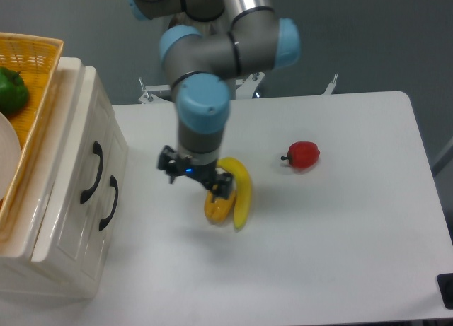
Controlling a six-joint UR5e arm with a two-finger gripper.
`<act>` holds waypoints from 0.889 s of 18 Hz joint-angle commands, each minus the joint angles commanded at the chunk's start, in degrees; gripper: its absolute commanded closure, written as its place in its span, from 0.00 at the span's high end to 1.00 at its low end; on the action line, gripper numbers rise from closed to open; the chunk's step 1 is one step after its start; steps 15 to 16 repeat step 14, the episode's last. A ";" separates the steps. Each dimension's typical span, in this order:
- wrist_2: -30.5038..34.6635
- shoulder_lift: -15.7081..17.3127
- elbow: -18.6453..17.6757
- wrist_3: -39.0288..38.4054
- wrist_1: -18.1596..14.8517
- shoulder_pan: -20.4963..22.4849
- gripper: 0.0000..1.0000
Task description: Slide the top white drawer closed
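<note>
Top white drawer (83,172) sits flush in the cabinet at left, looks closed. End effector (197,177), jaws apart and empty, hangs over the yellow pepper (218,204) and banana (239,190); descending risks knocking them.

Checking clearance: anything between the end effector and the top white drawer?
No. Fixed camera shows only bare table between the end effector and the top white drawer.

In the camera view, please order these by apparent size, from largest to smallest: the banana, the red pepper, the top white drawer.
1. The top white drawer, by far the largest.
2. The banana, long and curved, though the gripper covers part of it.
3. The red pepper, the smallest.

All sit at similar depth, so the order looks reliable.
</note>
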 joint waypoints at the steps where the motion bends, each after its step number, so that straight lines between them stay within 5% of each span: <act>1: 1.84 0.00 0.00 2.37 0.00 0.35 1.00; 5: 5.55 -1.40 -0.09 14.32 -0.18 3.60 1.00; 16: 6.78 -2.29 0.44 25.23 0.18 12.92 1.00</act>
